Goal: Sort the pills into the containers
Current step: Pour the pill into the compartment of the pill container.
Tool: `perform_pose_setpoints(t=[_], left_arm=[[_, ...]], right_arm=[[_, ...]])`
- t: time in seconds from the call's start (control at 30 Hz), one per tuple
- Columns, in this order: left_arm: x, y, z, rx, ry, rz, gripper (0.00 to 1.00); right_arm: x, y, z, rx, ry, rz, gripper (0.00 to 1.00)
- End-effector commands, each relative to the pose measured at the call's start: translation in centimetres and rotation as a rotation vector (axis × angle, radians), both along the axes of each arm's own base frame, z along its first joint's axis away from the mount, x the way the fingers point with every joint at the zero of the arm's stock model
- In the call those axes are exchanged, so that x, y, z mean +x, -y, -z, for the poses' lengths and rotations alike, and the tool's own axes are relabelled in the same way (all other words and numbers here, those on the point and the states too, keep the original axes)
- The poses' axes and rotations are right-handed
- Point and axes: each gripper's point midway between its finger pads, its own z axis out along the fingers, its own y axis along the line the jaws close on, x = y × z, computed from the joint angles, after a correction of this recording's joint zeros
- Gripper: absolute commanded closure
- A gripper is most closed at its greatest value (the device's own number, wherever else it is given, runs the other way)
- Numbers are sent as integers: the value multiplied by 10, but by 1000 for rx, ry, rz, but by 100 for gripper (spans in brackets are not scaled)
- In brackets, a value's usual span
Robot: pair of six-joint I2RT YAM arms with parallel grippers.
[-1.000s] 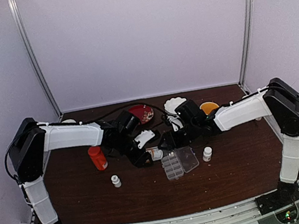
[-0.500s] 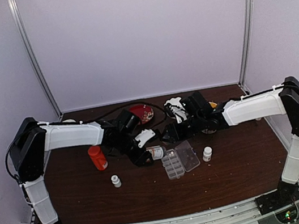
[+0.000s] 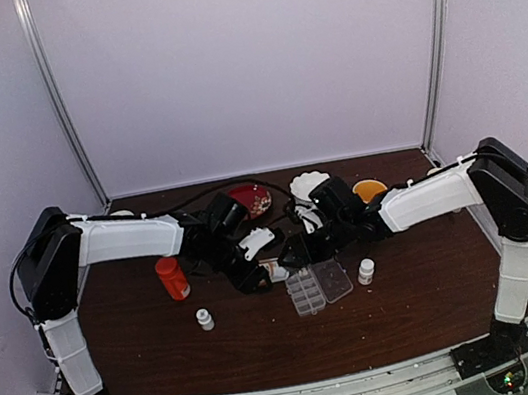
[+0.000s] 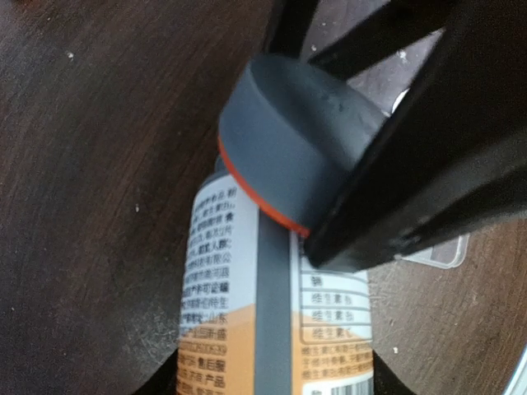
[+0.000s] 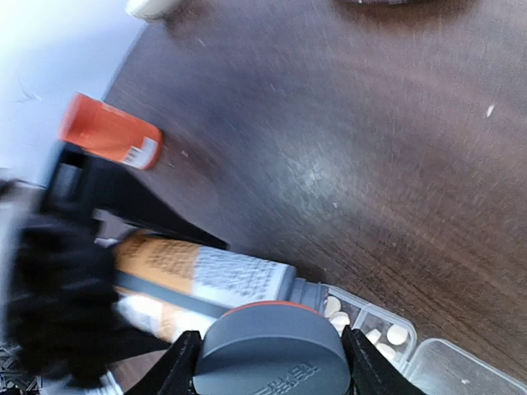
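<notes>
My left gripper [image 4: 272, 380] is shut on a bottle with a white and orange label [image 4: 247, 280], which it holds tilted over the table. The bottle's grey cap [image 5: 272, 350], with an orange ring, is off and sits clamped in my shut right gripper [image 5: 270, 362]. The bare grey neck [image 5: 309, 292] points at the clear pill box [image 5: 412, 346]. Whitish pills [image 5: 333, 309] lie in its near cells. In the top view both grippers, left [image 3: 254, 274] and right [image 3: 293, 251], meet just behind the pill box [image 3: 317, 285], whose lid lies open.
An orange-red bottle [image 3: 171, 278] stands left of the grippers. Two small white bottles [image 3: 204, 319] [image 3: 366, 271] stand on either side of the pill box. A red plate [image 3: 249, 200], a white scalloped dish [image 3: 309, 185] and an orange dish [image 3: 369, 189] sit at the back.
The right arm drew away to the right half a second ago, then came back down beside the bottle. The left arm and the bottle have stayed put.
</notes>
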Motion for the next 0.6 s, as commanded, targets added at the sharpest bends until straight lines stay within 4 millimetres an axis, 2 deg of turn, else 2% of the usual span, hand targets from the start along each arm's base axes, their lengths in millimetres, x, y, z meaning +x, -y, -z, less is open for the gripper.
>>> perform_pose_setpoints(t=[0.0, 0.3, 0.37, 0.43, 0.57], left_arm=[[4, 11, -7, -46, 17, 14, 100], [5, 12, -11, -49, 21, 17, 100], [4, 11, -10, -45, 19, 15, 100], [4, 11, -10, -46, 19, 15, 100], [4, 11, -10, -47, 20, 12, 100]], right_arm=[[-8, 3, 33, -119, -51, -4, 100], [11, 6, -44, 32, 113, 44, 100], [11, 5, -56, 56, 135, 37, 100], [8, 3, -57, 73, 135, 22, 100], [5, 2, -37, 68, 87, 17, 100]])
